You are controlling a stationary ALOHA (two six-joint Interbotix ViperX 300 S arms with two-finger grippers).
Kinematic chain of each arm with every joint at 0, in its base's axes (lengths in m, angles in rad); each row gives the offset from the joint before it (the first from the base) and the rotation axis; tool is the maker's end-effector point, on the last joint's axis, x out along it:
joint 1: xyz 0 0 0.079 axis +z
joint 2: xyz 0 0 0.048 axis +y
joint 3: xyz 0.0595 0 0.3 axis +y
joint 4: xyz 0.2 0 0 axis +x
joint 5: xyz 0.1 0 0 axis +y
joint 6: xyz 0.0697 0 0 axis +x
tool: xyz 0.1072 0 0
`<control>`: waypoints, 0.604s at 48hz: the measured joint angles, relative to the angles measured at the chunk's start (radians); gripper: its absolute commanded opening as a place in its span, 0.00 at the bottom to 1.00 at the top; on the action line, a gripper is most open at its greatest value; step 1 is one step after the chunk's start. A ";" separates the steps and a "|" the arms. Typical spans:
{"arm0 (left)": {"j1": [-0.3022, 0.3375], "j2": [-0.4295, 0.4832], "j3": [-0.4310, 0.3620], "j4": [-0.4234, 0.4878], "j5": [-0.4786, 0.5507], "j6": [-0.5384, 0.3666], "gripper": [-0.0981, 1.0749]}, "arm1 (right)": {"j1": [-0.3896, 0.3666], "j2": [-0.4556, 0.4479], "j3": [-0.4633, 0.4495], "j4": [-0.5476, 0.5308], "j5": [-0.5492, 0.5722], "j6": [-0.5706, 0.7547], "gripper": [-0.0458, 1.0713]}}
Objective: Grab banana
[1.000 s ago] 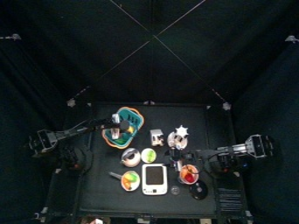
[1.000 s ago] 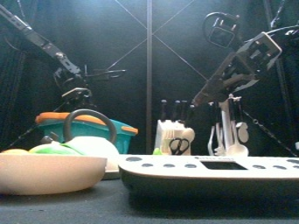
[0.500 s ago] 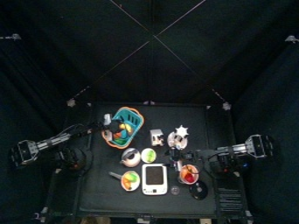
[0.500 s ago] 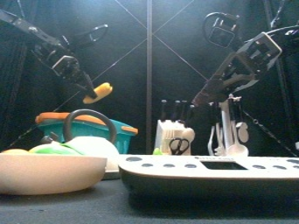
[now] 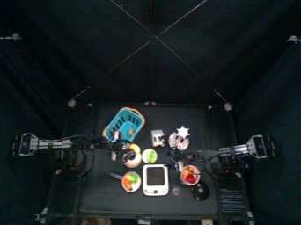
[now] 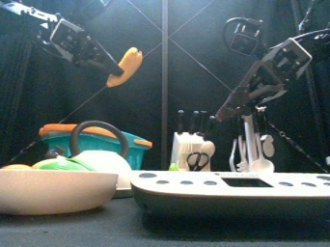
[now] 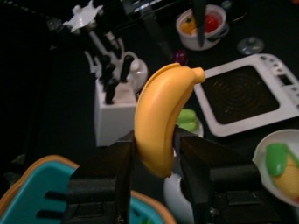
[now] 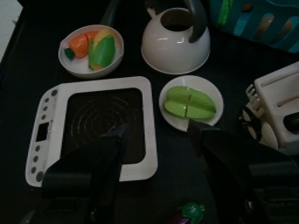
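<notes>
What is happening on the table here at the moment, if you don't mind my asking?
The left claw is shut on the banana and holds it high above the table, well clear of the teal basket. The right claw hangs open by the cooktop, holding nothing. The bowl of fruit and the white kettle sit on the table untouched.

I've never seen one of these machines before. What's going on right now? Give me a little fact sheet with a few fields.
Job: grab the banana
Banana: yellow, held in the air above the table, clear of the teal basket
Left gripper: shut on the banana, raised high
Right gripper: open, holding nothing, hanging by the white cooktop
Also on the table: white kettle, bowl of fruit, knife block
Status: banana looks grabbed
</notes>
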 measured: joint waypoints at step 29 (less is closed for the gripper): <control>-0.129 0.279 -0.144 -0.009 -0.002 0.005 0.62 | 0.009 0.000 0.006 0.002 0.009 0.000 0.85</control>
